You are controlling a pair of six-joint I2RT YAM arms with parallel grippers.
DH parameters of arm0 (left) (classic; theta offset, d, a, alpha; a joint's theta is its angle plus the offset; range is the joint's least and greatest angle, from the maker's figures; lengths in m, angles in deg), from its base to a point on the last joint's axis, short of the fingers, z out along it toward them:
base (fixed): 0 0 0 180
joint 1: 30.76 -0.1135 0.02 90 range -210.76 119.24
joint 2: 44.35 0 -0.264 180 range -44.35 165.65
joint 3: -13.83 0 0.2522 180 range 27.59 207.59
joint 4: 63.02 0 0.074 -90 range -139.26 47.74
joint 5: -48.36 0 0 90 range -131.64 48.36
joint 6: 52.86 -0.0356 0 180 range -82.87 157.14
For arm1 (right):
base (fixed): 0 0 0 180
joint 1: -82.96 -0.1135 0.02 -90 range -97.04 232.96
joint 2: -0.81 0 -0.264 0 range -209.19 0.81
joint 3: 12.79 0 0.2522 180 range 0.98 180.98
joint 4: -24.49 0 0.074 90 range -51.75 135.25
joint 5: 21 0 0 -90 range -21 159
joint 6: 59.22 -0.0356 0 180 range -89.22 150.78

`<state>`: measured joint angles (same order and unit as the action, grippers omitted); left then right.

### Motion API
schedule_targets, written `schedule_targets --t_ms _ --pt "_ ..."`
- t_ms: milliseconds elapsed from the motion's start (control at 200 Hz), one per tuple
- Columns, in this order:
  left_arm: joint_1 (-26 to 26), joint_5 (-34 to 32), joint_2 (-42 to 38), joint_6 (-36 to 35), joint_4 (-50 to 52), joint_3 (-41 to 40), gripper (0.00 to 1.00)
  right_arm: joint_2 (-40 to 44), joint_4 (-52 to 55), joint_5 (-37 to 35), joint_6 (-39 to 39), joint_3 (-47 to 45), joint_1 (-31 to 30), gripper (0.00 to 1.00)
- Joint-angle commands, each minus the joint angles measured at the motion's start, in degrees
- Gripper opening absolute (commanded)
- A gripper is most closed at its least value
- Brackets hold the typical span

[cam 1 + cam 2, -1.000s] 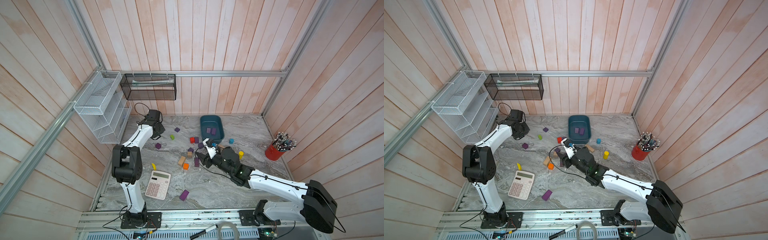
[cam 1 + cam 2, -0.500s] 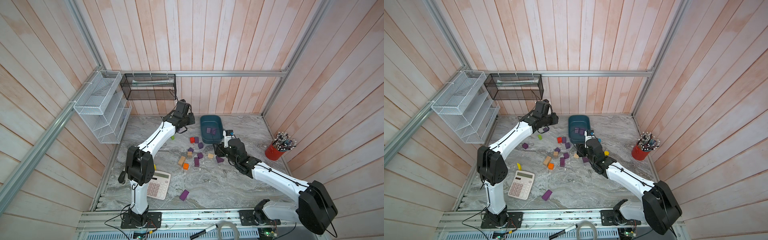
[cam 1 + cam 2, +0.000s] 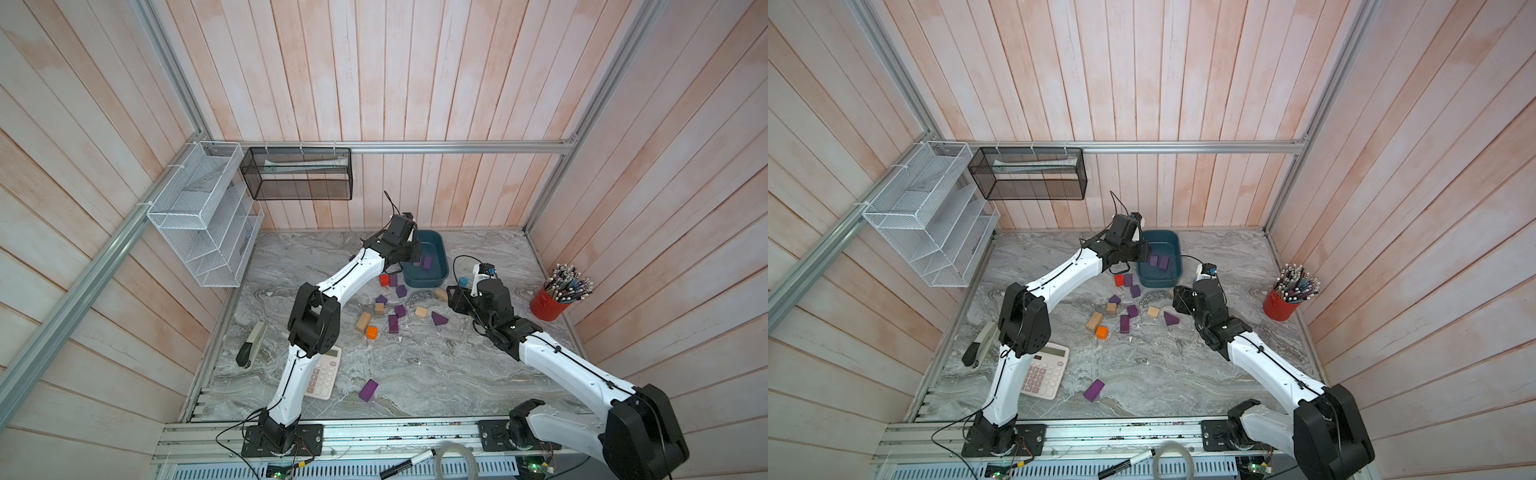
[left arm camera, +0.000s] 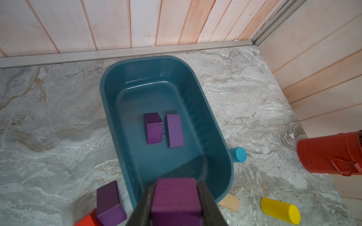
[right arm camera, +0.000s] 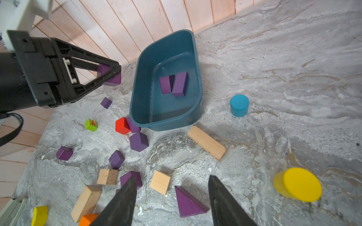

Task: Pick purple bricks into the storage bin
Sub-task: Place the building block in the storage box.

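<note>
Since a second ago the left arm has swung from the far left of the table across to the storage bin [image 3: 434,272], in both top views its left claw [image 3: 409,253] now hangs over the bin's left wall, while the right arm has drawn back from the middle cluster toward the right. That suggests one more purple brick is about to be dropped in, and the right arm has made room for it. In a top view two purple bricks [image 3: 1158,262] already lie inside the bin; others sit scattered on the table near it, and one lone purple bar [image 3: 368,390] lies far toward the near edge beside the calculator [image 3: 322,376]. From the left wrist view, the left claw is clamped on a purple cube [image 4: 176,201], held just short of the bin's near rim, so a small advance is still needed before release. The two binned bricks lie side by side, and a blue cylinder [image 4: 238,154] stands outside clear of the right wall. From the right wrist view, the right claw [image 5: 172,199] stands open and empty above a purple wedge [image 5: 189,203], with a tan block [image 5: 160,182] just beside it. A red cube [image 5: 122,125] and a purple brick press against the bin's outer wall, which may crowd any pick there.
</note>
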<state>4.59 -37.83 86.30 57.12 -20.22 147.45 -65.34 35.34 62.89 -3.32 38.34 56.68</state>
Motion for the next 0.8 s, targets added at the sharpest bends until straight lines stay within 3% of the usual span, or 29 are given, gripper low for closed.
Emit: schedule_targets --t_ms 0,380,790 --pt "0.81 -2.52 2.43 -3.23 -1.01 1.77 0.30 0.58 0.92 2.00 -0.61 -0.54 0.43 0.60" --pt "2.68 -11.46 9.00 -7.49 -0.87 4.00 0.30 4.14 -1.16 3.91 -0.19 -2.64 1.06 0.60" --pt "3.30 -16.59 14.13 -11.05 1.06 8.81 0.31 4.21 -2.04 4.88 -0.17 -3.35 1.06 0.60"
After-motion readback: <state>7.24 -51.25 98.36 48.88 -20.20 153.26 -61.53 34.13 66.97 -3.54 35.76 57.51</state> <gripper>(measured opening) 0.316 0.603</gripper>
